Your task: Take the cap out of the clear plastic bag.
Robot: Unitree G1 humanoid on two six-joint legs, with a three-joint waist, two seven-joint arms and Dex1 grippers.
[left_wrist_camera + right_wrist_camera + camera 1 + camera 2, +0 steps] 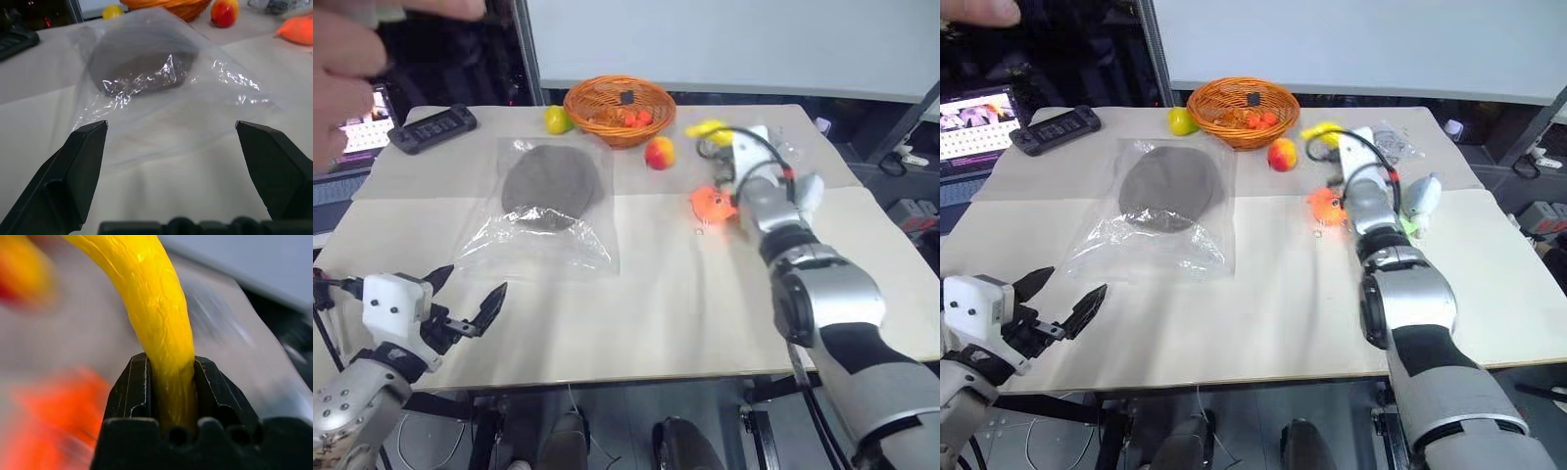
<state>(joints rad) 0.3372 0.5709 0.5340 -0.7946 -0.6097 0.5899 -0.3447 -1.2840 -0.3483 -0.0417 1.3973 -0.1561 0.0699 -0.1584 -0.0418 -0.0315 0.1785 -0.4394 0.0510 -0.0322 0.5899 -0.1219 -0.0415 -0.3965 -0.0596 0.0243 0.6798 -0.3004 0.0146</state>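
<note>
The cap (549, 180), a brown-grey dome, lies inside the clear plastic bag (544, 243), flat on the table's left half. The bag's crinkled end faces my left gripper (470, 294), which hangs open near the table's front left corner, a short way from the bag, with nothing between its fingers. In the left wrist view the cap (139, 61) sits ahead, beyond the two spread fingers (80, 161). Far right, past the bag, my right gripper (171, 369) is shut on a yellow banana-like thing (707, 127).
At the back stands an orange wicker basket (619, 106), with a yellow-green fruit (557, 119) and a peach (659, 153) beside it. An orange toy (713, 204) lies by my right arm. A black device (433, 128) rests back left. A person's hand (342, 69) hovers there.
</note>
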